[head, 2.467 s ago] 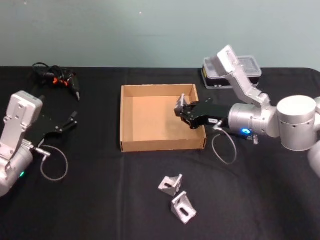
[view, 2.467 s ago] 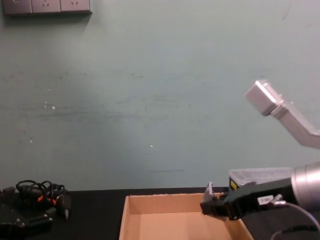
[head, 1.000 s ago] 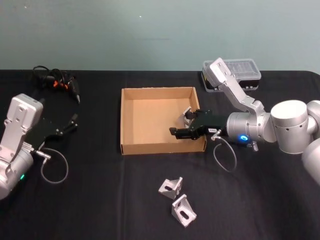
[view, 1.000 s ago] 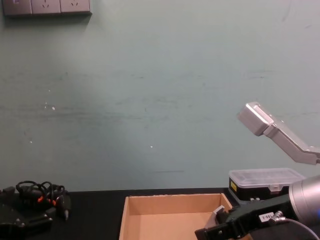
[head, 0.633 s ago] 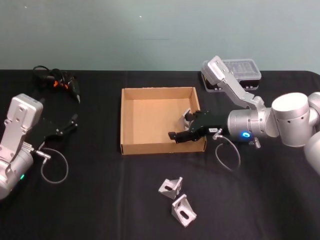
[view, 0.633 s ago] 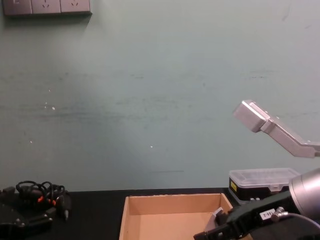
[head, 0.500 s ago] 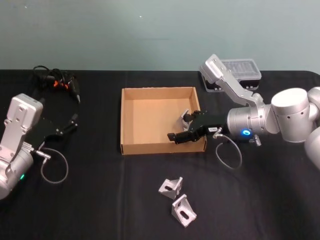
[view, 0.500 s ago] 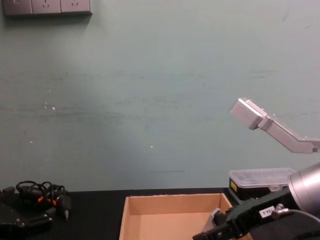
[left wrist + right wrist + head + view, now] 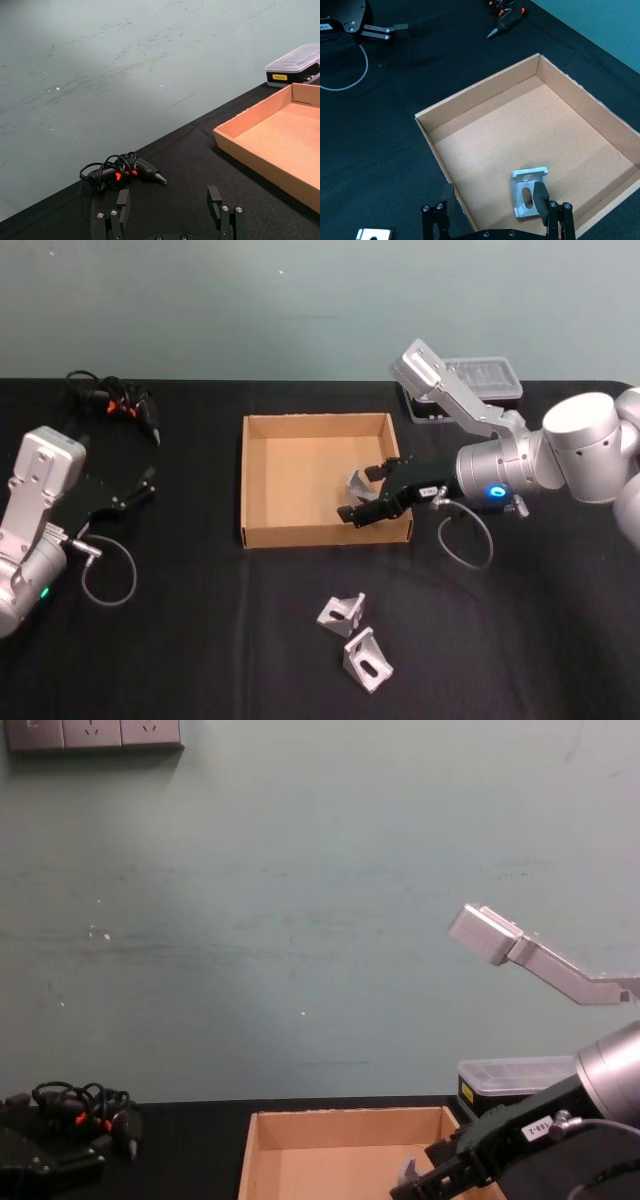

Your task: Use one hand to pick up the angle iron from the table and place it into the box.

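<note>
The tan box (image 9: 312, 421) sits mid-table on the black table (image 9: 200, 640). One silver angle iron (image 9: 356, 480) lies on the box floor by its right wall; the right wrist view shows this angle iron (image 9: 524, 194) flat on the cardboard (image 9: 480, 95). My right gripper (image 9: 364, 494) hovers open just over it, holding nothing, with one finger (image 9: 540, 194) overlapping the iron's edge. Two more angle irons (image 9: 342, 610) (image 9: 367, 657) lie on the table in front of the box. My left gripper (image 9: 140, 487) is parked at the far left, and in its wrist view it (image 9: 168, 200) is open.
A clear-lidded black plastic case (image 9: 478, 383) stands behind the right arm. A tangle of black cables with orange bits (image 9: 112, 398) lies at the back left. The chest view shows the box's rim (image 9: 340, 1118) and my right gripper (image 9: 432, 1175) low at the right.
My right gripper carried the angle iron down into the box, opened and released it. The iron now lies on the box floor. The left arm has not moved.
</note>
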Controlling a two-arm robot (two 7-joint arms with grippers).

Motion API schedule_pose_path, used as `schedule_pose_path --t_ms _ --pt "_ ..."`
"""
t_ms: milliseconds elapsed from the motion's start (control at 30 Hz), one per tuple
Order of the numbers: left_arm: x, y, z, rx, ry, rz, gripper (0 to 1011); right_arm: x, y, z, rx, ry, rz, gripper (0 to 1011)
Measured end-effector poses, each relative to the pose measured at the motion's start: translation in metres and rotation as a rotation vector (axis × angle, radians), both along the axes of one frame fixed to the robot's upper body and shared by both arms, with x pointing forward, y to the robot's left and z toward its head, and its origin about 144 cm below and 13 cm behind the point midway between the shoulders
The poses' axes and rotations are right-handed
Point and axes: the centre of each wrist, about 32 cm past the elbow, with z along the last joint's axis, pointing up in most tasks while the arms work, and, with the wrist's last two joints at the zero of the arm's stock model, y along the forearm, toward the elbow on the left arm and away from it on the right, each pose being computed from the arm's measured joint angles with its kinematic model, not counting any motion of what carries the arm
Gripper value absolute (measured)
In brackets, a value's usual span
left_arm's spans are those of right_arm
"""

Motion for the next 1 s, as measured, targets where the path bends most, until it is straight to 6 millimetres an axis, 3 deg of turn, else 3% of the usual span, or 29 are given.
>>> schedule_pose_path --t_ms 467,767,1000 --pt "0.000 0.000 0.000 0.000 0.000 0.000 1011 -0.017 -0.005 0.008 0.031 -0.070 -0.007 1003" --pt "0.000 0.000 0.000 0.000 0.000 0.000 1011 -0.061 -0.025 0.011 0.113 -0.171 -0.048 1003" --pt "0.000 0.000 0.000 0.000 0.000 0.000 1011 -0.100 -0.036 0.000 0.158 -0.186 -0.065 1003"
